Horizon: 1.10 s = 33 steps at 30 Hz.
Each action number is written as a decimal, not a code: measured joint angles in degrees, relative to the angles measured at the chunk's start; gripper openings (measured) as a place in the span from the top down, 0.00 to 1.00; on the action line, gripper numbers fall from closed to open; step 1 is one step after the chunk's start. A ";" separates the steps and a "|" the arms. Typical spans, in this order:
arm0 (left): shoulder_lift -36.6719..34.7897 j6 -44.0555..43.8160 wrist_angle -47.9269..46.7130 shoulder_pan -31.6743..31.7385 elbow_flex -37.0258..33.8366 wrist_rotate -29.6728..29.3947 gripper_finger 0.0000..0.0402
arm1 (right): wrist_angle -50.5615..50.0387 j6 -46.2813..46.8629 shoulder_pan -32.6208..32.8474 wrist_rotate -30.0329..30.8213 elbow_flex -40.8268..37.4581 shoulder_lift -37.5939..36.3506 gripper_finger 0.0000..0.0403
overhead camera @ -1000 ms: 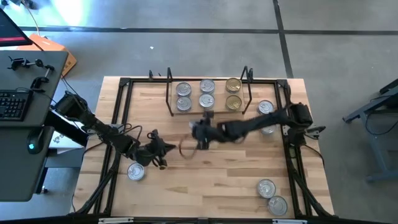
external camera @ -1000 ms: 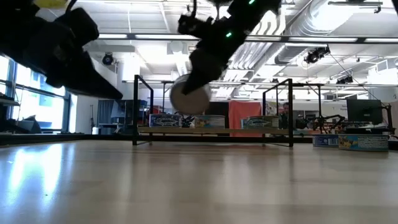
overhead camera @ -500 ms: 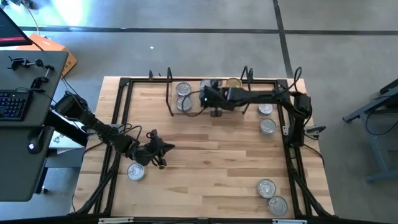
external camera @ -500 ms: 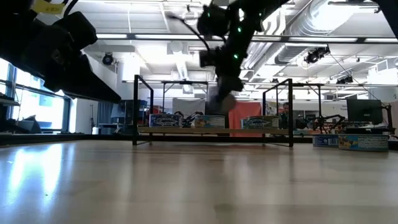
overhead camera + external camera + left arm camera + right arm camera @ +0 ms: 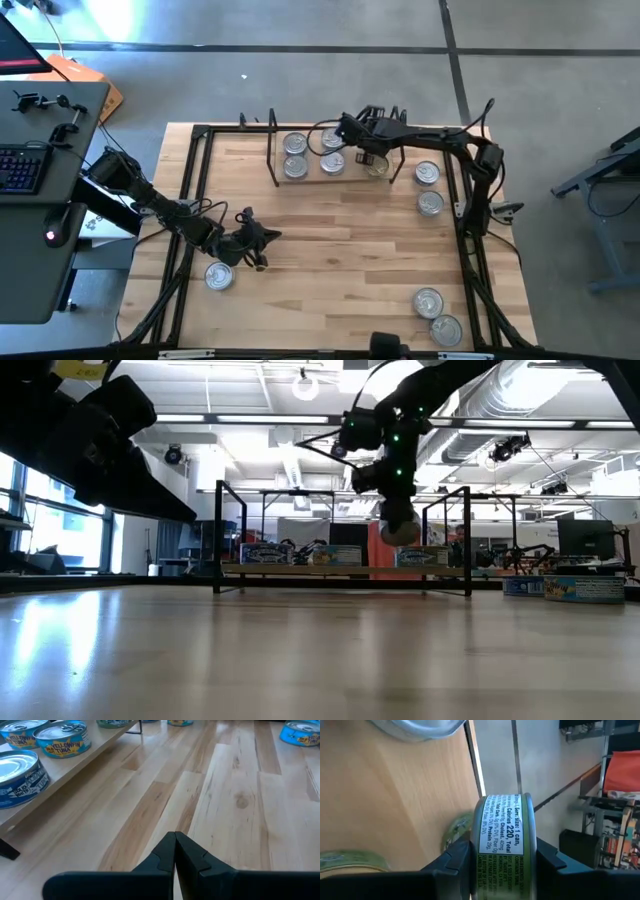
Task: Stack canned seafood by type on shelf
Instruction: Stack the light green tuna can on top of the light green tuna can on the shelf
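While the left gripper [image 5: 262, 240] sits low over the near-left part of the table, fingers [image 5: 175, 851] pressed together on nothing, the right gripper [image 5: 372, 152] is up over the right end of the shelf [image 5: 270, 160] — clamped on a tin [image 5: 505, 845]. Right wrist view shows that tin held on edge between the two dark fingers [image 5: 452, 865], green label with nutrition print facing the camera. Low view has the held tin [image 5: 398, 530] hanging in the air just above the shelf board, not touching it.

On the shelf, from above: two silver-lidded tins [image 5: 295, 155] at the left, two more [image 5: 332, 150] in the middle, partly under the arm. Whatever is at the right end is mostly hidden by the gripper. Left wrist view reads blue labels on the shelf tins, one "Yellowfin Tuna" [image 5: 62, 739].

Loose tins on the tabletop:
- one [image 5: 219, 275] just beside the left gripper, near-left
- two [image 5: 428, 188] right of the shelf, by the right arm's base
- two [image 5: 436, 315] at the near-right corner, almost touching
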 joint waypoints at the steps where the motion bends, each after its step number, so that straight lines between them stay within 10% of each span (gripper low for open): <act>1: 0.00 0.02 0.08 0.01 0.00 0.08 1.00 | 0.19 -0.32 0.11 -0.01 0.14 -0.14 0.71; 33: 0.00 0.03 -0.09 2.67 -0.07 2.64 1.00 | 0.89 9.58 -2.64 5.26 -0.12 0.06 0.71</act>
